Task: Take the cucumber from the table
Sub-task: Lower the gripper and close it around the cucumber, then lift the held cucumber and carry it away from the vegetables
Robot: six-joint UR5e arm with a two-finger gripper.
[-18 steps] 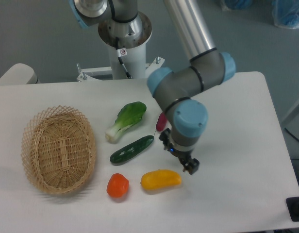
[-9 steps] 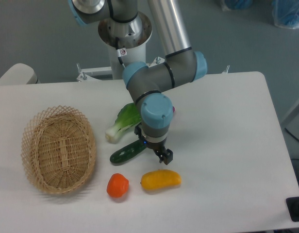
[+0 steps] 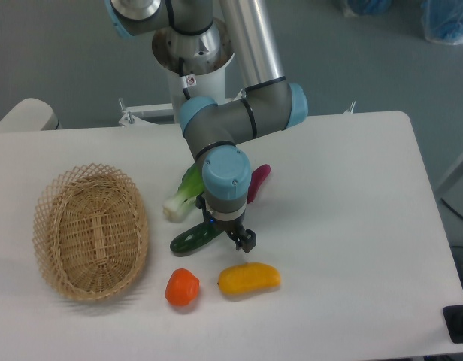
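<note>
Tool shifted left, now over cucumber on table, finger spacing unclear

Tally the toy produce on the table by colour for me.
Green: 2, the cucumber and the bok choy
Purple: 1, the eggplant-like piece
Orange: 1, the round piece
Yellow: 1, the pepper
Total: 5

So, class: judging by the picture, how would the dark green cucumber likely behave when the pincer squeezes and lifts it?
The cucumber looks glossy, so it may be slippery in the pincer. Its slim, rounded shape suggests it could roll on the smooth table if nudged sideways. It appears to be a moulded toy, so probably stiff and light, though that cannot be confirmed.
</note>
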